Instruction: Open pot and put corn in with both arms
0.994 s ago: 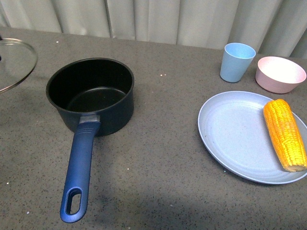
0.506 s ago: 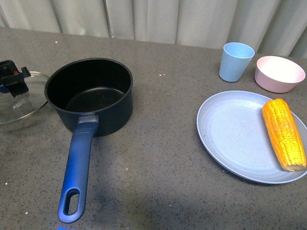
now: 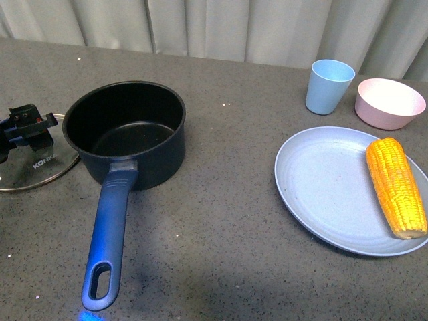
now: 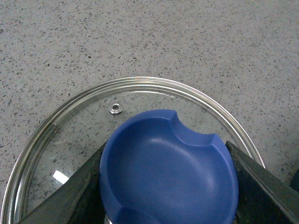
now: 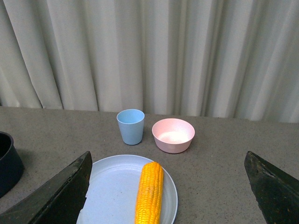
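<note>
**Fig.** My left claw [image 3: 27,128] gripped the glass lid [image 4: 84,116] by its blue knob [image 4: 168,172], just beside the open pot [image 3: 127,127]. My right claw [image 5: 167,156] gaped wide and empty — the corn [image 3: 396,187] lay on the plate [image 3: 321,194], well apart from it.

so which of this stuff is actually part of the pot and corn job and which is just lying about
Job in hand:
pot
glass lid, off the pot, knob in the left gripper
corn
light blue plate, which the corn lies on

Just lying about:
light blue cup
pink bowl
</note>
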